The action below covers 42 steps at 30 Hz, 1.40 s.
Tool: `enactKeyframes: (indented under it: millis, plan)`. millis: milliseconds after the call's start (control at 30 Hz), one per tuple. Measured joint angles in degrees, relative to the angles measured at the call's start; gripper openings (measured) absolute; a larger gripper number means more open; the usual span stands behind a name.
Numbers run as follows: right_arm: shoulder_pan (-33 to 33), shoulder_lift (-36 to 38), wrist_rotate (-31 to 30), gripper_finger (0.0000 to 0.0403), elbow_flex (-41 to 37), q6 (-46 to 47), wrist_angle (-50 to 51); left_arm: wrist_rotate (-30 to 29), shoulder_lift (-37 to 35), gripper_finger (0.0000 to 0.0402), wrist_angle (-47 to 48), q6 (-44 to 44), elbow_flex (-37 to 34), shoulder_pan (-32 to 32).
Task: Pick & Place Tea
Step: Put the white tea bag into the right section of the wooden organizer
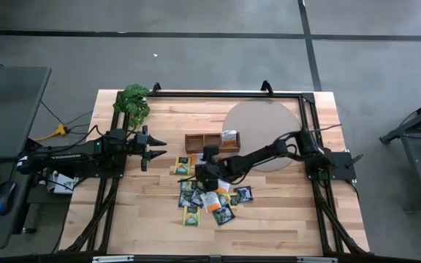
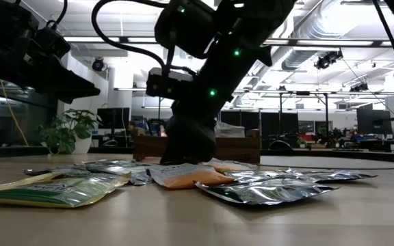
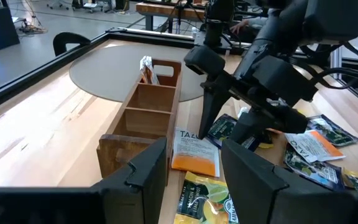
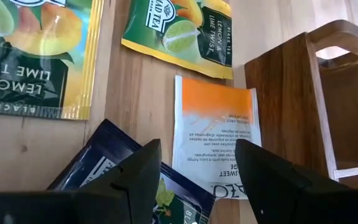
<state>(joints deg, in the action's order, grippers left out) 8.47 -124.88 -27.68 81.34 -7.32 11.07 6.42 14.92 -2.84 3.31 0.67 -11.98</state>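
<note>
the right gripper (image 1: 198,172), fingers spread and empty, hangs over the orange-white sachet (image 4: 215,138) beside the tray (image 1: 209,140); next, descend and pinch. the left gripper (image 1: 156,148) waits open near the table's left edge.

sachets (image 1: 209,197) before tray (image 1: 212,142), plant (image 1: 133,102) behind

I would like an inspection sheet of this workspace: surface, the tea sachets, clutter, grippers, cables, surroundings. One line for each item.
Surface: wooden table with a round grey mat on it.
Job's things: tea sachets scattered in front of the wooden tray; one sachet stands in the tray's end compartment; an orange-white sachet lies beside the tray.
Clutter: leafy plant at a table corner.
Grippers: right gripper low over the sachets, fingers open, holding nothing; left gripper raised beside the tray, open, empty.
Cables: yellow cable left of the table.
Surroundings: grey floor, a desk; office room behind.
</note>
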Motion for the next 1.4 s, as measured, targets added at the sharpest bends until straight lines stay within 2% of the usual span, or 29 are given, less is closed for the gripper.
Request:
enactKeyframes:
  millis: [200,367,700,933,1267,1400]
  plan:
    - [-1.5,0.0,3.4,0.0204,0.1,4.5,2.2,0.0,0.0,0.015,0.0,0.0,0.0,0.0]
    - [-3.0,0.0,7.6,0.0204,2.8,8.2,8.5,0.0,0.0,0.015,0.0,0.0,0.0,0.0]
    - [-4.4,-0.3,12.2,0.0204,9.6,8.4,20.5,0.0,0.0,0.015,0.0,0.0,0.0,0.0]
    - [-5.2,-0.3,17.1,0.0204,9.6,8.8,22.7,0.0,0.0,0.015,0.0,0.0,0.0,0.0]
    - [-6.8,-0.3,18.4,0.0204,9.6,10.0,23.8,0.0,0.0,0.015,0.0,0.0,0.0,0.0]
    - [-7.8,-0.2,21.0,0.0204,9.7,11.2,24.1,0.0,0.0,0.015,0.0,0.0,0.0,0.0]
